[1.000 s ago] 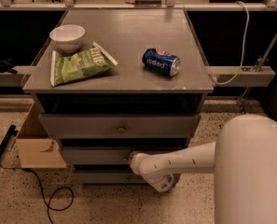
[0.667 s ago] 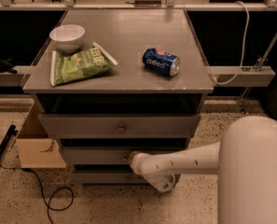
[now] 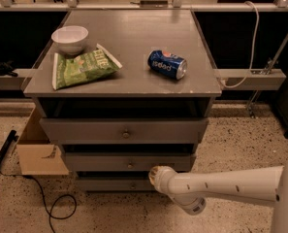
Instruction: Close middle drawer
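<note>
A grey cabinet with three stacked drawers stands on a speckled floor. The middle drawer is a plain flat grey front with a small round knob at its centre. A thin dark gap shows above it, and it sits further in than the top drawer.

The white arm reaches in from the lower right. Its gripper has slipped a little right and down over the last second. It is now just below the middle drawer's lower edge, right of the knob. I cannot tell whether it is open or closed.

The drawer looks unmoved, so the push seems finished or nearly so.
</note>
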Tool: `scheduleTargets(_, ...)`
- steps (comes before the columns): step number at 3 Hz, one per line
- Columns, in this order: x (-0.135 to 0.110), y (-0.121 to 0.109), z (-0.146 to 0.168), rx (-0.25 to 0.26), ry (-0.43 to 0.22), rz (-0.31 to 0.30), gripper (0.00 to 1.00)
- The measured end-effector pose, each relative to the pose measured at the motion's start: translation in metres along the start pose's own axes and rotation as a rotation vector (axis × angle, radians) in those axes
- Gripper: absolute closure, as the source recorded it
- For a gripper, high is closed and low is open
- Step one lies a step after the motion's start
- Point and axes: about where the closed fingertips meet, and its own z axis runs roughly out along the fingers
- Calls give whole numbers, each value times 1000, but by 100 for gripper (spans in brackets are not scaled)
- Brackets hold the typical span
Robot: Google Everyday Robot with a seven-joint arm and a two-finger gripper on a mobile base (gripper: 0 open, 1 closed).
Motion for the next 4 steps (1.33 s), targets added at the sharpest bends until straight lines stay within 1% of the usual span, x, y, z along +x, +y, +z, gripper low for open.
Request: scheduleTargets(4,0,0,0,0,0,0,4)
